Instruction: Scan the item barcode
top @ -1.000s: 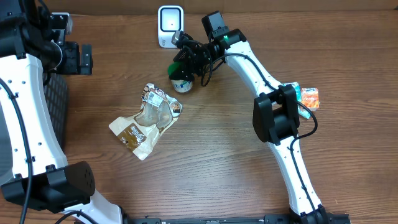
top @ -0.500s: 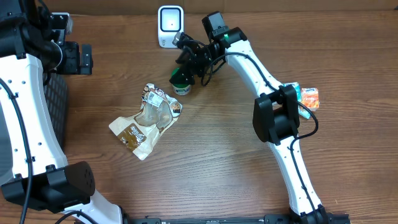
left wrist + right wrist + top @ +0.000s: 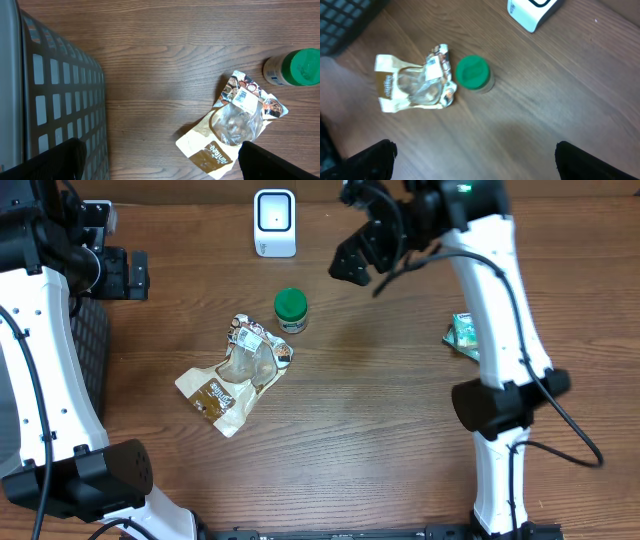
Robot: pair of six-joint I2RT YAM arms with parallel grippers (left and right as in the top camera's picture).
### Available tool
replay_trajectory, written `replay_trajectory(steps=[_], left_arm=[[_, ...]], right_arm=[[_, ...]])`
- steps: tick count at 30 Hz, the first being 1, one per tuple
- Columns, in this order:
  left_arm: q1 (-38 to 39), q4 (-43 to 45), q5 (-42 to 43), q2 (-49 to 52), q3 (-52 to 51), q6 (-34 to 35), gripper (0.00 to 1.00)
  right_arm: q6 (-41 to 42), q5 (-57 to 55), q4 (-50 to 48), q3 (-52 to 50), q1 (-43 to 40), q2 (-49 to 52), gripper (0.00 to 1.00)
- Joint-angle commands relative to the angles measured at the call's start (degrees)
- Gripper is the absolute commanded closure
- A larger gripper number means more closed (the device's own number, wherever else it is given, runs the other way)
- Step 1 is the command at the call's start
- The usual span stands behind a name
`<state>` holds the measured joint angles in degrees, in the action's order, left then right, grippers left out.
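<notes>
On the worktop [image 3: 360,430] there is one white barcode scanner [image 3: 274,222], one green-lidded jar [image 3: 290,310], one tan snack pouch [image 3: 235,373] and one small greenish packet [image 3: 463,335], partly hidden behind an arm. One dark mesh basket [image 3: 88,350] sits at the left edge. There are two pincers: the left pincer [image 3: 162,161] and the right pincer [image 3: 480,160].

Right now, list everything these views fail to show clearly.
- Jar: barcode unseen; the overhead view sees only its lid and part of its side, and the left wrist view cuts it at the right edge.
- Pouch: print too small to read in the overhead and right wrist views.
- Teal packet: overhead, partly hidden behind the right arm.
- Scanner: the right wrist view cuts it at the top edge, and that view is blurred.
</notes>
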<state>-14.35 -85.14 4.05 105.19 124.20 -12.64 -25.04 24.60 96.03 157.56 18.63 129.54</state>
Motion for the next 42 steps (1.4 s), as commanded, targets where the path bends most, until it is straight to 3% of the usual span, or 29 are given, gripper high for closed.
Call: replay_trajectory(steps=[1,2,3,8,12,16,25,31,42], left_arm=[[0.1,0.1,0.4,0.2,0.3,-1.1,0.00],[0.1,0.1,0.4,0.2,0.3,-1.1,0.01],[0.1,0.1,0.4,0.2,0.3,-1.1,0.01],[0.1,0.1,0.4,0.2,0.3,-1.1,0.00],[0.1,0.1,0.4,0.2,0.3,-1.1,0.00],[0.1,0.1,0.4,0.2,0.3,-1.1,0.00],[0.1,0.1,0.4,0.2,0.3,-1.1,0.00],[0.1,0.1,0.4,0.2,0.3,-1.1,0.01],[0.1,0.1,0.4,0.2,0.3,-1.1,0.01]], right_arm=[[1.8,0.6,0.7,0.0,0.5,1.4,0.32],[3.1,0.3,0.4,-0.1,0.8,1.6,0.43],[5.2,-0.5,-0.2,-0.1,1.1,1.9,0.46],[18.5,-11.8,-5.7,-1.0,3.9,2.4,0.29],[22.2,-19.8,-10.3,-3.8,7.8,2.4,0.25],[22.7,-25.7,-15.8,-9.7,11.6,2.4,0.18],[23.1,-26.2,-30.4,-25.3,15.1,2.5,0.07],[21.4,-23.9,-39.5,-33.3,16.4,2.5,0.06],[21.4,-22.4,-46.2,-39.1,16.7,2.6,0.07]])
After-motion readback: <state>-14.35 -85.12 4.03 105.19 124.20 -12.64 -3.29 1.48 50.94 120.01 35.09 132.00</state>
